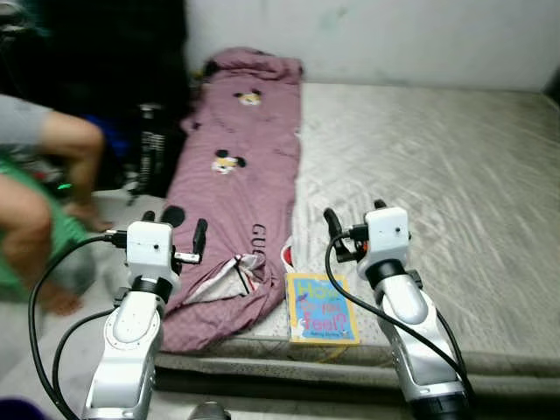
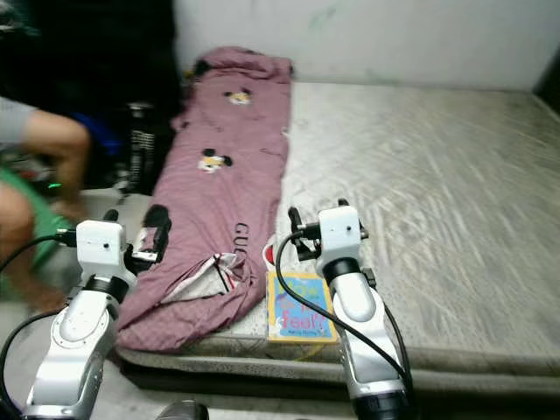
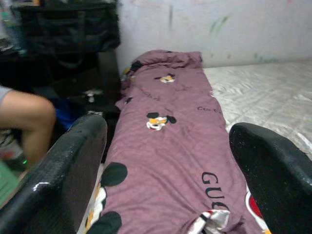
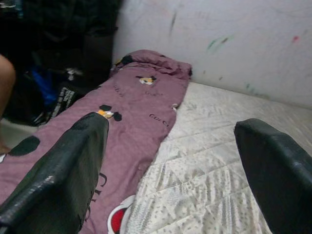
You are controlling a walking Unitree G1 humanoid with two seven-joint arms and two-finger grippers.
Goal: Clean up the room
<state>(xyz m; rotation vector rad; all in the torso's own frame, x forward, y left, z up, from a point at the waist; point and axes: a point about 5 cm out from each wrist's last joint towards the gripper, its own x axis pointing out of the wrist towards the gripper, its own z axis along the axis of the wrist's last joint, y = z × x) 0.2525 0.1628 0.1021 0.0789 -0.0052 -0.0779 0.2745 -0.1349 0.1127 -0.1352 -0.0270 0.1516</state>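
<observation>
A mauve blanket (image 1: 241, 175) with cartoon mouse prints lies in a long strip along the left side of a bare grey mattress (image 1: 437, 175); its near end is bunched over the mattress corner. A blue and yellow picture book (image 1: 321, 308) rests flat at the mattress's front edge. My left gripper (image 1: 175, 226) hovers open above the blanket's near end, nothing between its fingers (image 3: 58, 170). Just right of the blanket and beyond the book, my right gripper (image 1: 354, 223) is open over the mattress, its fingers (image 4: 63, 175) holding nothing.
A person's two legs are at the left, close to my left arm. Dark bags and a black bottle (image 1: 149, 149) stand against the wall left of the bed. A white wall (image 1: 376, 35) backs the mattress.
</observation>
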